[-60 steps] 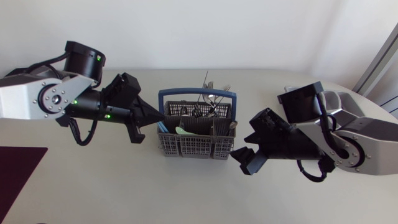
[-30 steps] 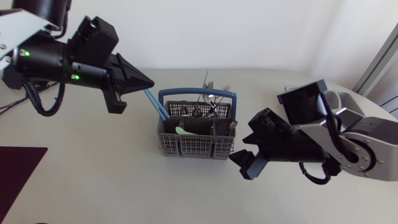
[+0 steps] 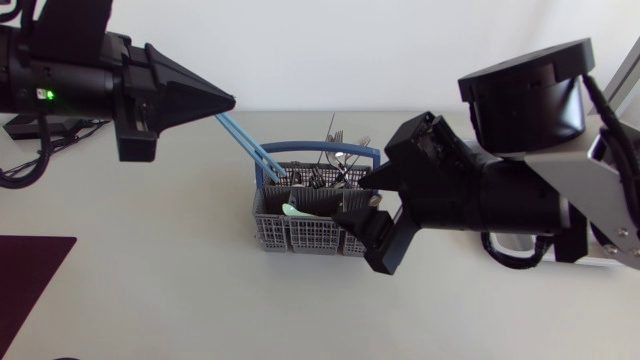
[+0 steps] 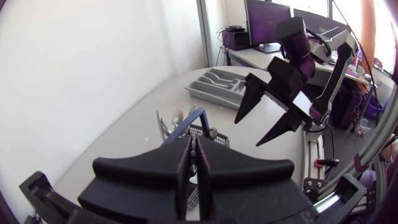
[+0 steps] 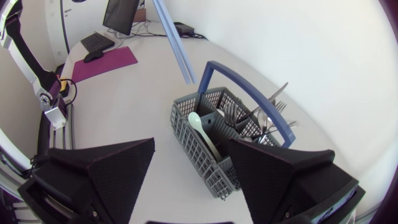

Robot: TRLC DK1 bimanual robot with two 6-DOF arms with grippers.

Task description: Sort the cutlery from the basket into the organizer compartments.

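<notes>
A grey cutlery basket (image 3: 300, 232) with a blue handle (image 3: 318, 152) stands mid-table. It holds metal forks and spoons (image 3: 338, 170) and a pale green spoon (image 3: 295, 211). My left gripper (image 3: 231, 100) hangs above and to the left of the basket, shut on a pair of light-blue sticks (image 3: 250, 147) whose lower ends hang in the air above the basket's left corner. My right gripper (image 3: 372, 228) is open over the basket's right end. In the right wrist view the basket (image 5: 205, 155) lies ahead between its wide-apart fingers (image 5: 99, 180). The grey organizer (image 4: 217, 88) sits beyond the basket in the left wrist view.
A dark purple mat (image 3: 30, 272) lies at the table's front left corner. Bare tabletop (image 3: 180, 270) spreads in front of and to the left of the basket. My right arm (image 3: 530, 190) covers the table's right side in the head view.
My left gripper has risen up and to the left, drawing the blue sticks out of the basket. My right arm has lifted and swung left over the basket's right end.
</notes>
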